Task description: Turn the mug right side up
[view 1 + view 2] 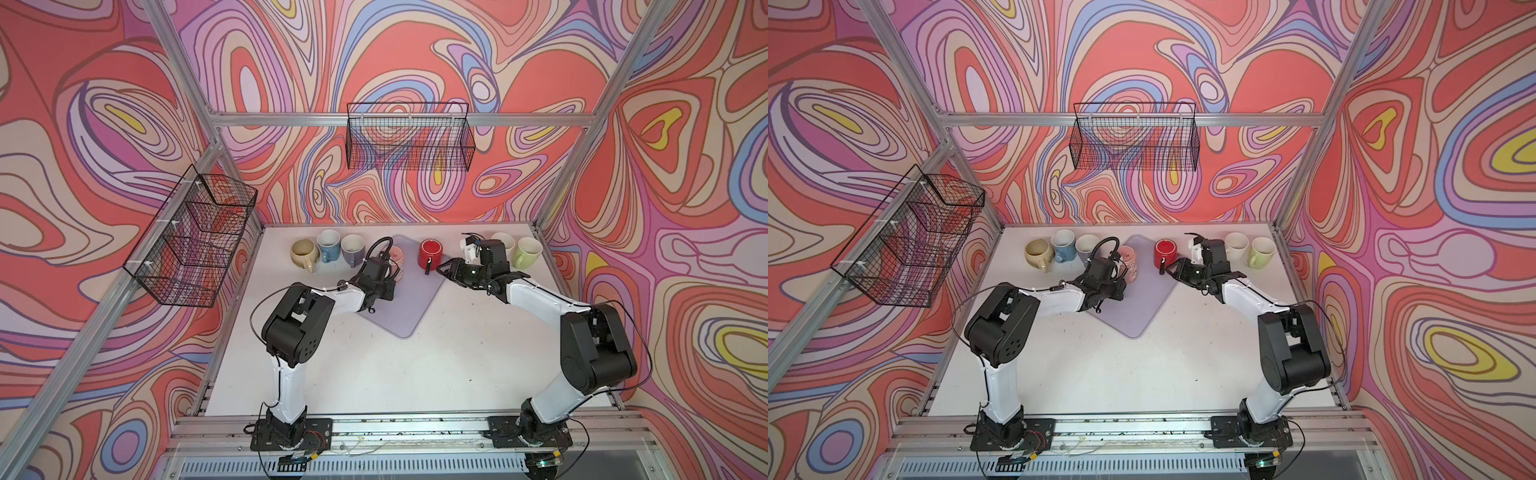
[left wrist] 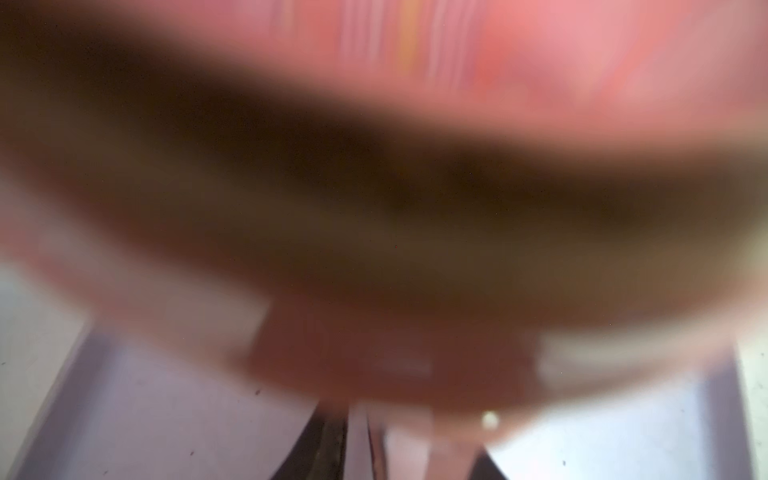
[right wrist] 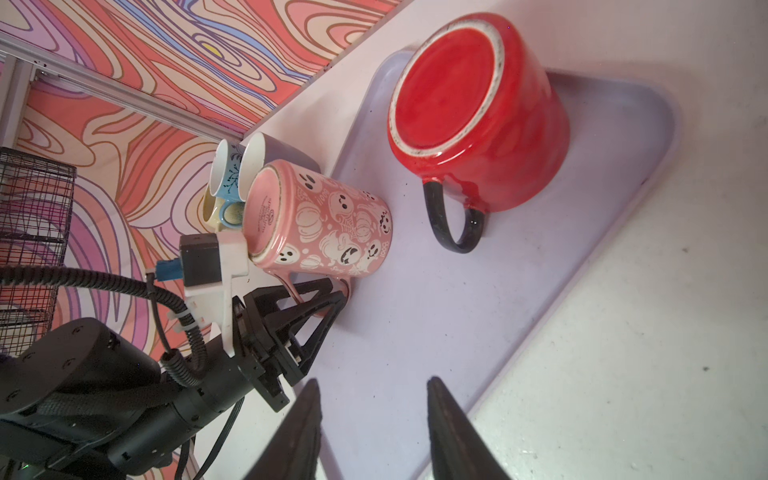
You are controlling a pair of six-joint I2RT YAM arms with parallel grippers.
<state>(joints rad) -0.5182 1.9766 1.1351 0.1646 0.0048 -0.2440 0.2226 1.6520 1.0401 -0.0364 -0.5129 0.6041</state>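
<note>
We take the pink mug (image 3: 332, 220) for the mug in hand. It stands mouth down on the tray (image 3: 457, 332), base up and long axis upright. Its pink handle (image 3: 289, 284) sticks out sideways toward the left arm, which is the nearer arm.

The left gripper (image 3: 332, 297) comes in low and at a slant from that side. Its fingers sit on either side of the pink handle and, as far as the right wrist view shows, are still closing on it. The left wrist view is mostly a blur, but it shows the fingertips at its bottom edge with the handle between them.

The coming move turns on that line-up. The wrist axis runs at a slant to the mug's upright axis, so a lift and a half roll of the wrist alone would not bring the mouth up.

The right gripper (image 3: 374, 424) is spread and holds nothing. It points at the red mug (image 3: 478, 116) — also base up on the tray — and stops short of its black handle (image 3: 451, 224).
</note>
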